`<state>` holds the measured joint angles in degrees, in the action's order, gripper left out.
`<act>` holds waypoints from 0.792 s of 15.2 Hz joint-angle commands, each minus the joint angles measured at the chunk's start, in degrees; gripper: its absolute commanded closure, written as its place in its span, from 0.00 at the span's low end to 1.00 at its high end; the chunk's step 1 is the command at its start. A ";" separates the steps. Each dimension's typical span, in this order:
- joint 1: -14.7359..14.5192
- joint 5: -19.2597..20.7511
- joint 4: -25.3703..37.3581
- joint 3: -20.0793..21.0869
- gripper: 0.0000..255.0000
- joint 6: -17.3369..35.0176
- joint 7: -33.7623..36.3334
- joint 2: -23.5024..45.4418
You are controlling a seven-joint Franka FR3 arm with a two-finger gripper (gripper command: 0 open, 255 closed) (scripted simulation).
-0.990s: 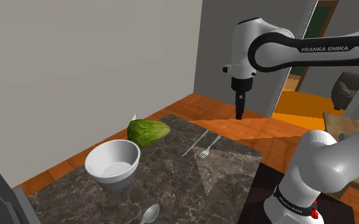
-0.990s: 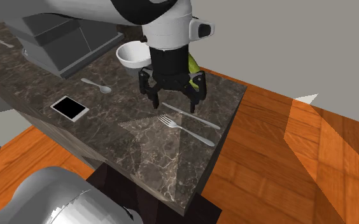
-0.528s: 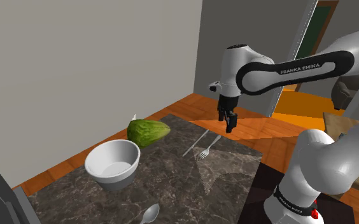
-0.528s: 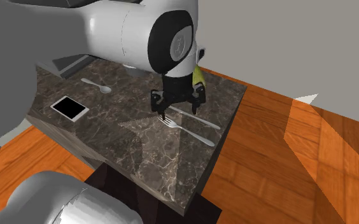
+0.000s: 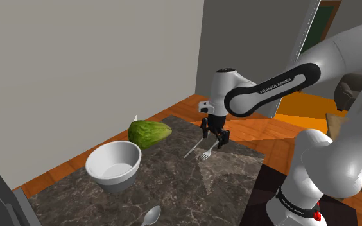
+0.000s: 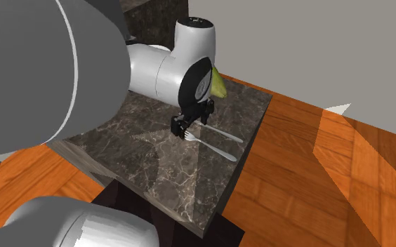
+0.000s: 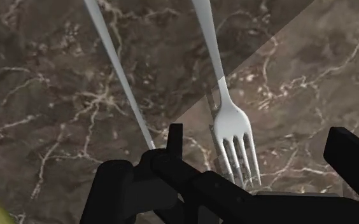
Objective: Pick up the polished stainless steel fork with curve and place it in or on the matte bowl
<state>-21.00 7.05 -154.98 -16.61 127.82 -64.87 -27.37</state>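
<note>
A shiny silver fork lies flat on the dark marble counter. In the shoulder view the fork is near the counter's right edge. My black gripper hangs open just above the fork, and the fork's tines lie between the spread fingers without touching them. From the second exterior view the gripper hovers over the tine end of the fork. The white bowl stands upright further to the shoulder view's left, well apart from the gripper.
A second slim silver utensil lies beside the fork, nearly parallel to it. A green vegetable rests behind the bowl. A spoon lies near the counter's front edge. Orange wood floor lies past the counter's edge.
The arm has come down from high above the counter's far end to just over the fork. The fingers stayed apart throughout. Nothing on the counter moved.
</note>
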 commanded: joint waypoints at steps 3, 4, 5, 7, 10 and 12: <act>-1.75 -0.85 -1.42 -1.54 0.00 5.69 -4.19 3.86; -1.84 -0.94 -1.78 -1.67 0.00 6.70 -4.28 4.52; -1.94 -1.05 -2.12 -1.80 0.00 7.71 -4.39 5.20; -2.17 -1.31 -2.76 -2.08 0.00 9.76 -4.62 6.63; -2.24 -1.39 -2.93 -2.15 0.00 10.35 -4.70 7.06; -2.24 -1.39 -2.93 -2.15 0.00 10.35 -4.70 7.06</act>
<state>-23.23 5.66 -157.90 -18.76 138.13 -69.57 -20.32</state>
